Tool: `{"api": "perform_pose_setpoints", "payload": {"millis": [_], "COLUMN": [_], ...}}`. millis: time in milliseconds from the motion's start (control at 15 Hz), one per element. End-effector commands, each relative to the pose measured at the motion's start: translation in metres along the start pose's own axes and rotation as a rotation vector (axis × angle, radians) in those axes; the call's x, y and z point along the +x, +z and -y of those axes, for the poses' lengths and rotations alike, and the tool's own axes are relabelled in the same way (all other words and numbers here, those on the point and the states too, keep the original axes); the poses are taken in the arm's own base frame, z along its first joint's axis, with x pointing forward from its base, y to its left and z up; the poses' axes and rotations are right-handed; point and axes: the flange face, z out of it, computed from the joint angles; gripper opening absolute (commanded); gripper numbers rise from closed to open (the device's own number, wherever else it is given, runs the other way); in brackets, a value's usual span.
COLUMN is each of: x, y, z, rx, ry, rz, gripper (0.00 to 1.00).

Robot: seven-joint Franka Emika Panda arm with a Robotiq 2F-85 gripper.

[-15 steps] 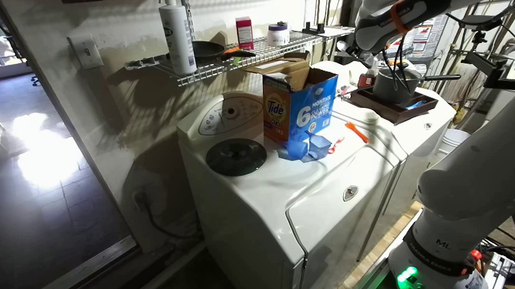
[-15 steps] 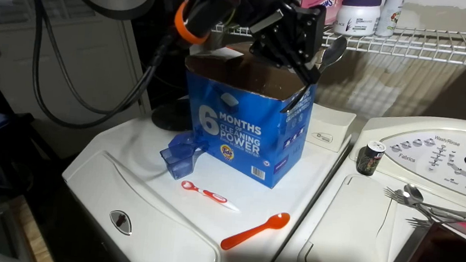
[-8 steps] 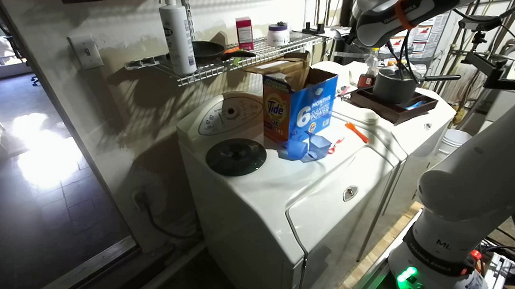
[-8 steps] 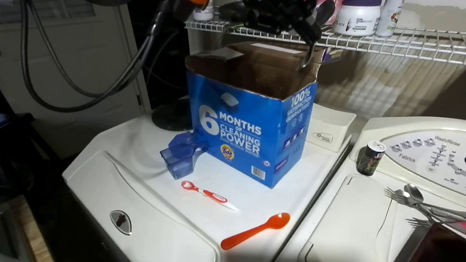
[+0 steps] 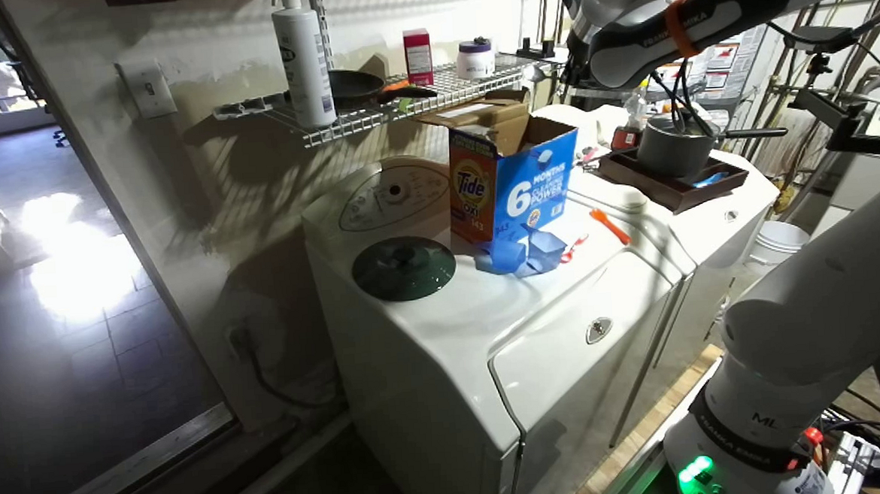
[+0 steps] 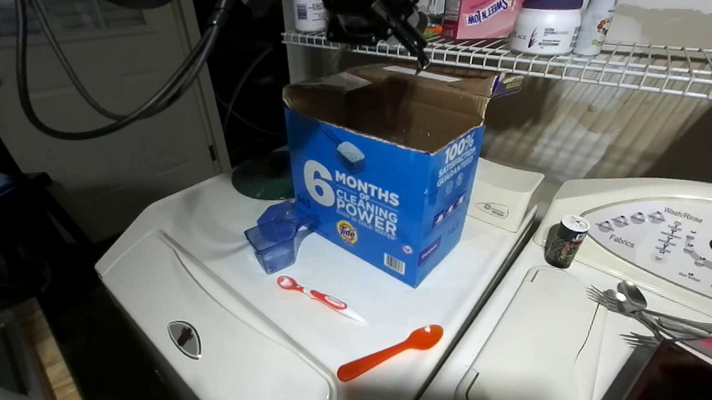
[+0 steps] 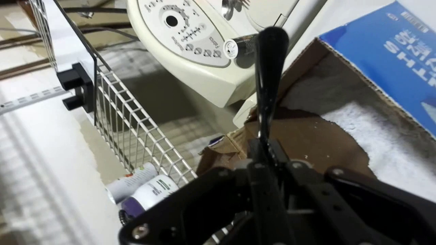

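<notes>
My gripper (image 7: 267, 149) is shut on a spoon (image 7: 271, 61), whose dark, glossy handle points forward from the fingertips in the wrist view. Its shiny metal bowl shows beside the gripper (image 5: 572, 74) in an exterior view. The blue and orange Tide box (image 6: 364, 188) stands upright on a white machine with its top flaps open. White powder (image 7: 385, 146) lies inside it. In an exterior view the gripper (image 6: 421, 56) hangs above the box, in front of the wire shelf. A torn cardboard flap (image 7: 316, 139) lies below the fingers in the wrist view.
Blue scoops (image 6: 277, 241), a red-white spoon (image 6: 323, 299) and an orange spoon (image 6: 390, 353) lie before the box. A can (image 6: 566, 241) and cutlery (image 6: 639, 309) rest on the neighbouring machine, with a pot (image 5: 674, 148). The wire shelf (image 6: 655, 75) holds bottles and jars.
The gripper has moved up and leftward in both exterior views, carrying the spoon with it. The spoon no longer crosses the box's near right corner. The box and loose items have stayed put.
</notes>
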Motion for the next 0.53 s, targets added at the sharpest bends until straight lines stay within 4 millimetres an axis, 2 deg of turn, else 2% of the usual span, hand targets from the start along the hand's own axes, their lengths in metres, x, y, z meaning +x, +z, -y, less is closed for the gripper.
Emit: {"api": "perform_pose_setpoints", "payload": {"millis": [0, 467], "x": [0.007, 0.012], "y": [-0.008, 0.011], "z": [0.021, 0.045], "rx": [0.022, 0.061], "ry": [-0.192, -0.57], "rz": [-0.044, -0.063], "gripper": [0.02, 0.02]}}
